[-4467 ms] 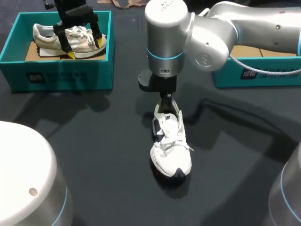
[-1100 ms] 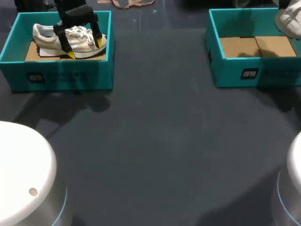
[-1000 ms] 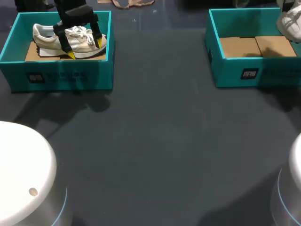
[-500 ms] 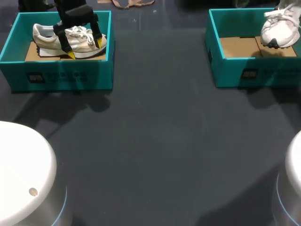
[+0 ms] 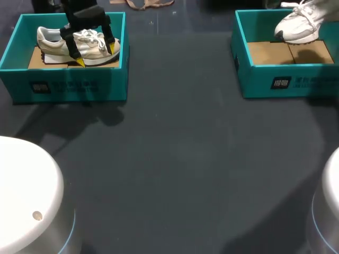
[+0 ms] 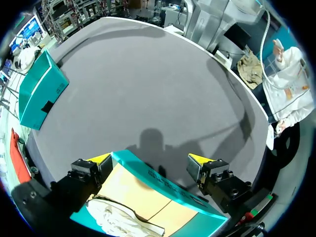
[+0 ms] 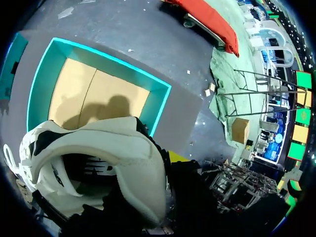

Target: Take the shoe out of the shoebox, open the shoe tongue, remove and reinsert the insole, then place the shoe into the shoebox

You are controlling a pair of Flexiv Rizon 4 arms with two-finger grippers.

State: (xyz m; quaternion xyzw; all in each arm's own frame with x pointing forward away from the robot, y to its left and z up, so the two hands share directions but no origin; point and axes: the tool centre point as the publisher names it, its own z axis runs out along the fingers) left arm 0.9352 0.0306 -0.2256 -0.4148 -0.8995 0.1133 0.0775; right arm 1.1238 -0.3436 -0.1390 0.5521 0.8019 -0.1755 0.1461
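Note:
A white shoe (image 5: 297,24) hangs tilted over the right teal shoebox (image 5: 280,82), toe towards the box's left part. In the right wrist view my right gripper (image 7: 165,165) is shut on the heel collar of the white shoe (image 7: 98,148). One yellow fingertip (image 7: 177,157) shows outside the heel; the other is hidden inside the shoe. Below it lies the box's cardboard floor (image 7: 94,96). My left gripper (image 5: 95,53) stands open over the left teal shoebox (image 5: 63,84), astride a cream shoe (image 5: 58,45). In the left wrist view my left gripper (image 6: 149,159) straddles the box wall (image 6: 163,185).
A beige strap (image 5: 151,4) lies at the table's back edge. The white robot bases stand at the front left (image 5: 26,196) and front right (image 5: 328,211). Dark tabletop (image 5: 175,148) stretches between the two boxes.
The white shoe has come in from the right edge and moved left over the right shoebox, its toe swinging left. My left gripper has kept its place.

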